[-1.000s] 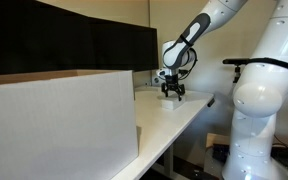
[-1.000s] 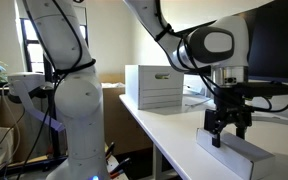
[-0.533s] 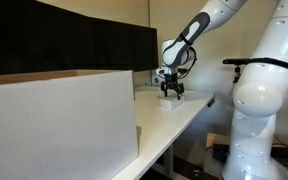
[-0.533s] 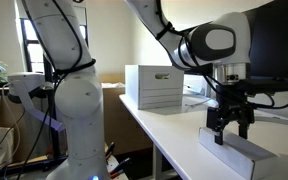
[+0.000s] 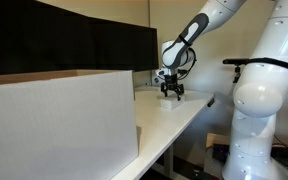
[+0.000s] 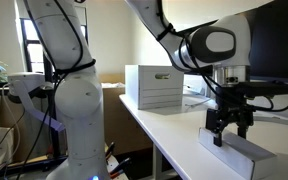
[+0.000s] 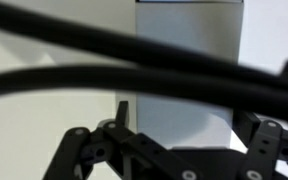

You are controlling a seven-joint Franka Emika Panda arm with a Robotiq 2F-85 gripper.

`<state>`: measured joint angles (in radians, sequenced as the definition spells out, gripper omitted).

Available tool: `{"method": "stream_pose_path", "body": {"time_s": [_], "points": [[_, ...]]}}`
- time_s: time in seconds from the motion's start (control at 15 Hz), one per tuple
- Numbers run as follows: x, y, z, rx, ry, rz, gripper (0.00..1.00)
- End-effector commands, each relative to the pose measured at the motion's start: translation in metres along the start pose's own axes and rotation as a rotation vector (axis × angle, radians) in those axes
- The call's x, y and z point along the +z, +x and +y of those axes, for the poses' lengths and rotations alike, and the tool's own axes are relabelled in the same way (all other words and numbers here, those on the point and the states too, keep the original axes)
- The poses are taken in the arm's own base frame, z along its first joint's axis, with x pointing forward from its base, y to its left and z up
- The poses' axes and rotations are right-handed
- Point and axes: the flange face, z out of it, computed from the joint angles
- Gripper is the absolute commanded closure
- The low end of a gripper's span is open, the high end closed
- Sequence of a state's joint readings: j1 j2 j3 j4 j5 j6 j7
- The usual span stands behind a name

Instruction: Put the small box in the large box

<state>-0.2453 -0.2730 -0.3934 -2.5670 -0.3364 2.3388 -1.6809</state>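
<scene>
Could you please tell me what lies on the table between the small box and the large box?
Only bare white tabletop separates the small box from the large box, in an exterior view.

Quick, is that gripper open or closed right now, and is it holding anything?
Gripper: open, holding nothing; its fingers are spread over the small flat white rectangular box.

No legible writing; faint marks on the large box (image 6: 156, 90), perhaps.
</scene>
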Motion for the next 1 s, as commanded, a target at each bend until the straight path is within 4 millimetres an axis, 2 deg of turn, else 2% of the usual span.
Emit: {"method": "stream_pose_path", "body": {"time_s": [0.0, 0.2, 0.27, 0.33, 0.47, 0.93], "points": [[0.007, 0.003, 0.006, -0.008, 0.001, 0.02, 0.0], [0.017, 0.005, 0.007, 0.003, 0.031, 0.044, 0.0], [0.02, 0.005, 0.008, 0.008, 0.037, 0.056, 0.25], [0.021, 0.005, 0.008, 0.016, 0.042, 0.066, 0.26], [0.024, 0.005, 0.011, 0.027, 0.049, 0.083, 0.4], [0.014, 0.006, 0.019, 0.032, 0.041, 0.074, 0.42]]}}
